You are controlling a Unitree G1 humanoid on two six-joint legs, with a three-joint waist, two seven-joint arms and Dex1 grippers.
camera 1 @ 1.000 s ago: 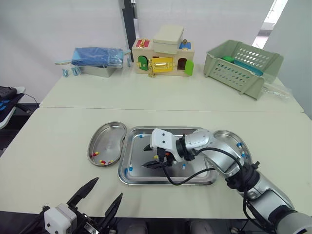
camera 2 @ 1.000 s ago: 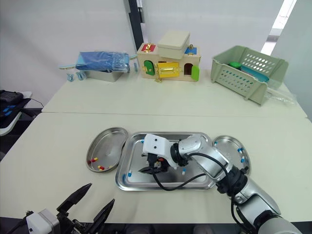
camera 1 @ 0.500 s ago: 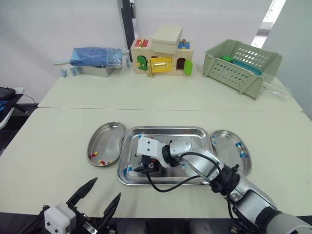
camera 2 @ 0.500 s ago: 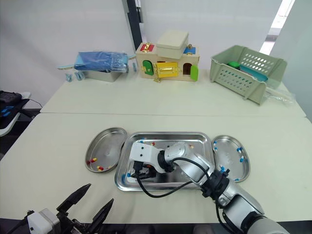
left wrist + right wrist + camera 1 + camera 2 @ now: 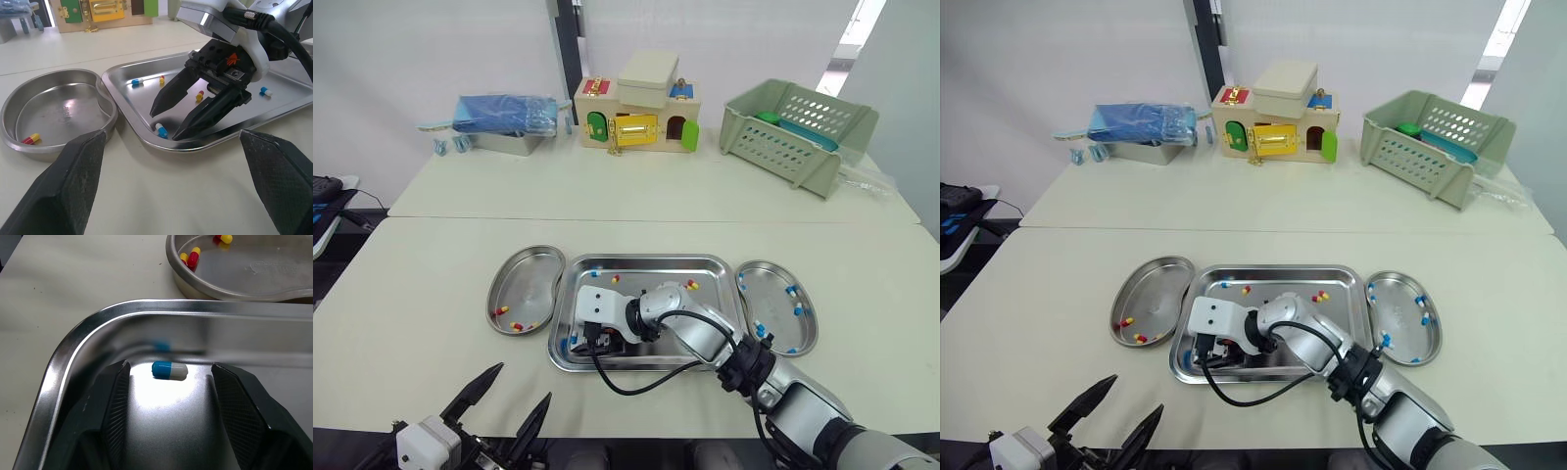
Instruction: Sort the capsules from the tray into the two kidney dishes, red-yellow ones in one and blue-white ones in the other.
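The right claw (image 5: 165, 125) is open and holds nothing. Its fingers sit on both sides of a blue-white capsule (image 5: 169, 369) in the tray (image 5: 651, 258) corner at 7 o'clock. The capsule looks tiny, light and slippery and may roll, so pinch its middle softly. The right arm reaches in from 4 o'clock, with the claw tipped low. The left claw (image 5: 524, 384) is open and empty.

Right arm (image 5: 697, 333) stretched low, right jaws parted — left jaws parted too.
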